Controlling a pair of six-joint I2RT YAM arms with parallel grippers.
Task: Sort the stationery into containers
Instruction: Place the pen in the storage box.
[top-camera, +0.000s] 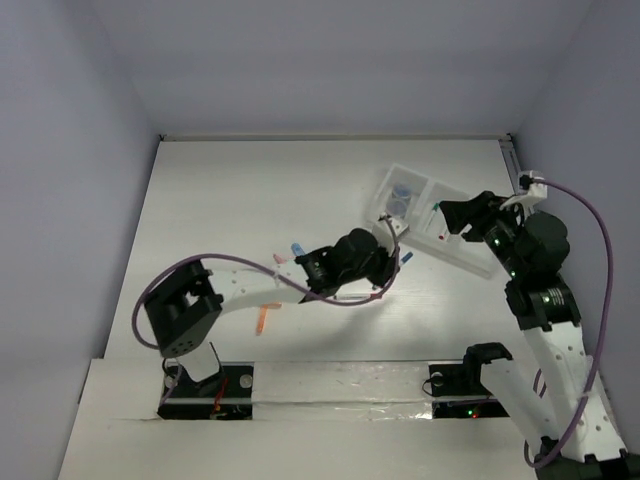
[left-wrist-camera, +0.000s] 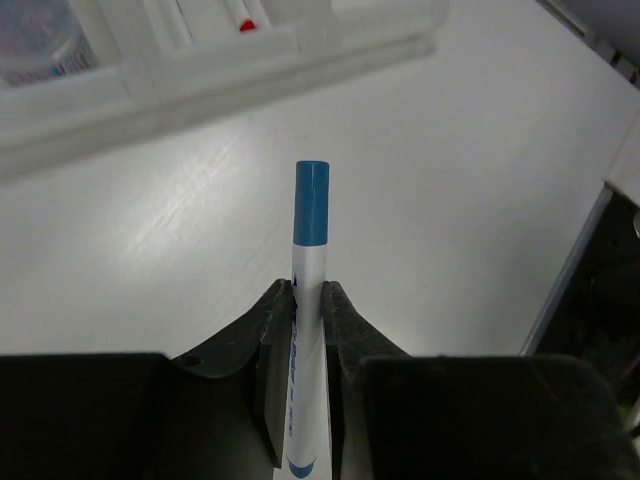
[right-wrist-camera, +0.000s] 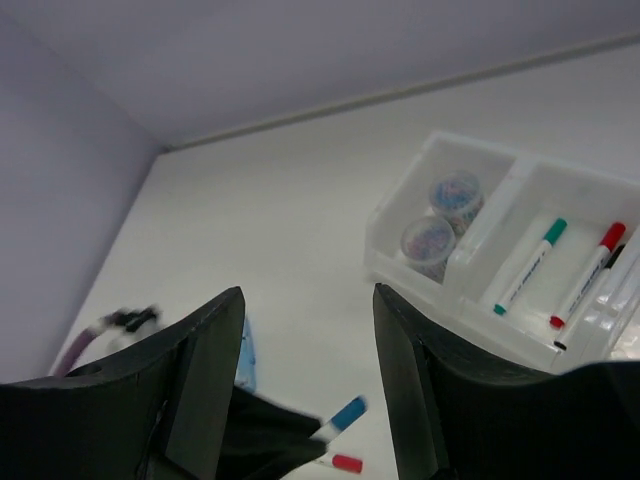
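Note:
My left gripper (top-camera: 388, 262) (left-wrist-camera: 308, 300) is shut on a thin white pen with a blue cap (left-wrist-camera: 311, 200), held well above the table short of the tray; the cap also shows in the top view (top-camera: 408, 258) and the right wrist view (right-wrist-camera: 345, 412). The translucent white tray (top-camera: 478, 262) (left-wrist-camera: 200, 75) (right-wrist-camera: 400, 265) holds two small clear tubs with bluish contents (right-wrist-camera: 455, 190) in its left compartment and teal-capped (right-wrist-camera: 525, 265) and red-capped (right-wrist-camera: 585, 275) pens in the middle one. My right gripper (top-camera: 455, 218) (right-wrist-camera: 308, 295) is open and empty above the tray.
Another red-capped pen (right-wrist-camera: 345, 463) lies on the table under the left gripper. A blue piece (top-camera: 296, 247), a pink piece (top-camera: 281, 258) and an orange piece (top-camera: 263, 320) lie beside the middle of the left arm. White walls enclose the table.

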